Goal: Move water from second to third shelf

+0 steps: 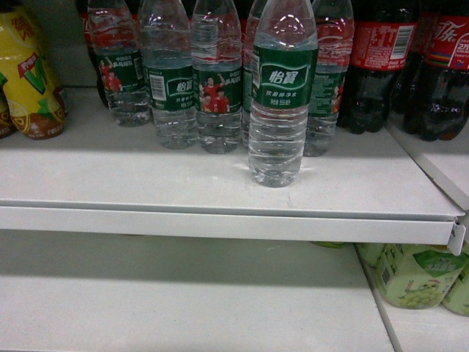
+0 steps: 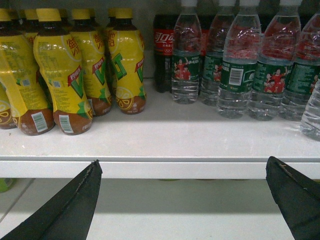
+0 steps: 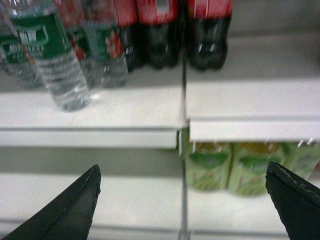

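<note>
Both pincers spread wide, holding nothing. Right pincer (image 3: 182,200) shows two dark fingertips at the bottom corners of its wrist view, big gap between; left pincer (image 2: 182,200) same in its own view. Neither shows in the head view.

Nearest to the right pincer: the empty lower shelf (image 3: 135,195) straight ahead at fingertip level, green drink bottles (image 3: 207,165) ahead and a bit right on the neighbouring bay. Above that, the front lip of the upper shelf (image 3: 90,136).

The water (image 3: 55,60) stands on that upper shelf, up and to the left of the right pincer, out in front of the other water bottles (image 1: 183,88) and near the shelf edge. Long axis upright (head view shows it plainly vertical; the wrist view only tilts it by camera angle, and is blurred). Cola bottles (image 3: 165,30) sit further back, up and roughly ahead.

From the left pincer the same bottle is only a sliver at the far right edge, up and well right (image 2: 312,112); yellow tea bottles (image 2: 65,75) are up and left.

Judgement: right arm looks nearer and better lined up. It would need to rise and shift left, then close across the upright body from the side. Not grasped yet; the task is at approach.
</note>
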